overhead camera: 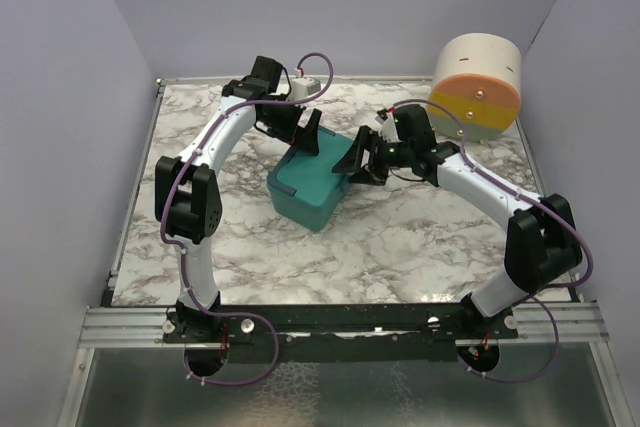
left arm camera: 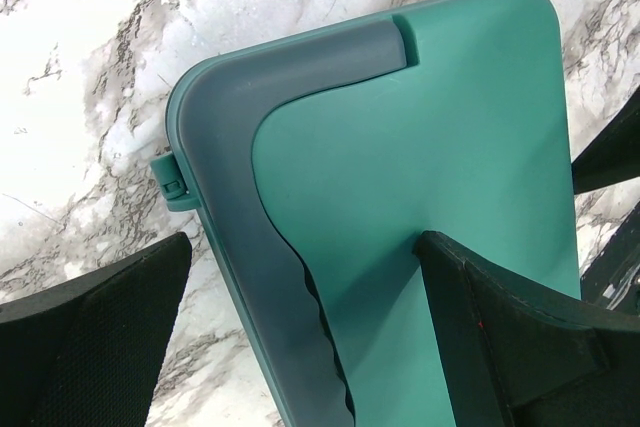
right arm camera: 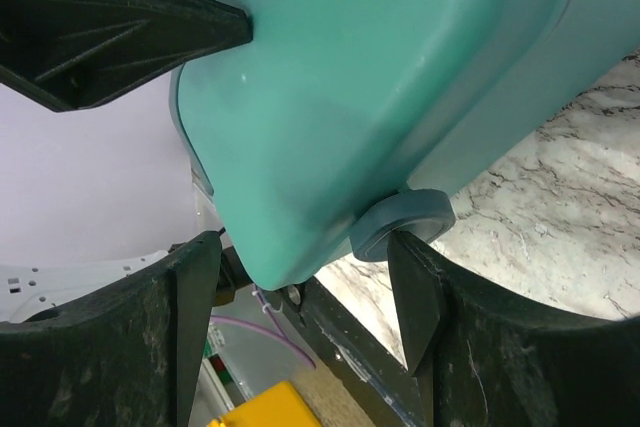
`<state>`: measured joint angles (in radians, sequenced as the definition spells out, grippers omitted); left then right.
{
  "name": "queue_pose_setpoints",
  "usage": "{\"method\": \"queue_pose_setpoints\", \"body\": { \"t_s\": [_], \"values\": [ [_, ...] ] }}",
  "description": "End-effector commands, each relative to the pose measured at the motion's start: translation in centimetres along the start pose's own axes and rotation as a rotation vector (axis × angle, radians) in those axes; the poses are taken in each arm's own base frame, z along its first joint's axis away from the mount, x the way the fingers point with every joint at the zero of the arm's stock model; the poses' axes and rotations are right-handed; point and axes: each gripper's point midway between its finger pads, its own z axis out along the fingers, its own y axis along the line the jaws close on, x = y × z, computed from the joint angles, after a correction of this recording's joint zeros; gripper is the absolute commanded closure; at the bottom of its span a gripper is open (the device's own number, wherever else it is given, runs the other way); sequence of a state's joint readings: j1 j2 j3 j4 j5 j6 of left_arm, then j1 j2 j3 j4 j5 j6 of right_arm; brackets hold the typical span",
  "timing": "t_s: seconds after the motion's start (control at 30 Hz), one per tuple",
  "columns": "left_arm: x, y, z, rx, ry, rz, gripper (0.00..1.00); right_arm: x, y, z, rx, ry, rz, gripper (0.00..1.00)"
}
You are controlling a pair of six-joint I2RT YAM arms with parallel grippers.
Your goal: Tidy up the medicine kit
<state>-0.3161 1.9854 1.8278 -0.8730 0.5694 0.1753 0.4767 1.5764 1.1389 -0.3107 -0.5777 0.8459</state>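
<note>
The medicine kit [overhead camera: 308, 187], a teal box with its lid shut and a grey handle [left arm camera: 225, 147] folded flat on the lid, sits mid-table. My left gripper [overhead camera: 308, 133] is open over the kit's far edge. In the left wrist view [left arm camera: 305, 242] one finger [left arm camera: 510, 337] rests on the lid and the other [left arm camera: 90, 337] hangs over the marble beside the box. My right gripper [overhead camera: 358, 162] is open at the kit's right end. In the right wrist view [right arm camera: 305, 247] its jaws straddle a corner of the kit [right arm camera: 330, 97], with one fingertip against the grey handle pivot [right arm camera: 402, 225].
A round cream, orange and yellow drawer unit [overhead camera: 480, 87] stands at the back right. Purple walls close in the marble table [overhead camera: 400, 247] on three sides.
</note>
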Motion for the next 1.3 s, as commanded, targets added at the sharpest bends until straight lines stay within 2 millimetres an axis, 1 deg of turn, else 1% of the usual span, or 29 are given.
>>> {"method": "queue_pose_setpoints", "body": {
  "t_s": [0.0, 0.13, 0.33, 0.47, 0.93, 1.1, 1.27],
  "values": [
    [4.7, 2.1, 1.8, -0.069, 0.161, -0.003, 0.02, -0.5, 0.7, 0.7, -0.040, -0.007, -0.014, 0.32],
    [4.8, 2.1, 1.7, -0.067, 0.162, -0.003, 0.02, -0.3, 0.4, 1.2, -0.034, 0.002, -0.010, 0.32],
    [4.8, 1.9, 1.8, -0.059, 0.160, -0.002, 0.02, 0.4, -0.7, 1.9, -0.026, 0.016, 0.013, 0.32],
    [4.9, 1.9, 1.8, -0.052, 0.163, -0.002, 0.02, 0.2, -0.9, 2.3, -0.030, 0.008, 0.013, 0.32],
    [5.0, 1.7, 1.8, -0.043, 0.167, -0.004, 0.02, -0.8, 0.1, 3.6, -0.115, -0.020, 0.068, 0.33],
    [5.2, 1.6, 1.9, -0.036, 0.170, -0.006, 0.02, -1.3, 0.7, 4.0, -0.144, -0.019, 0.082, 0.33],
    [5.4, 1.6, 2.1, -0.031, 0.174, -0.009, 0.02, -1.4, 0.8, 4.4, -0.158, -0.015, 0.094, 0.33]
  ]
}}
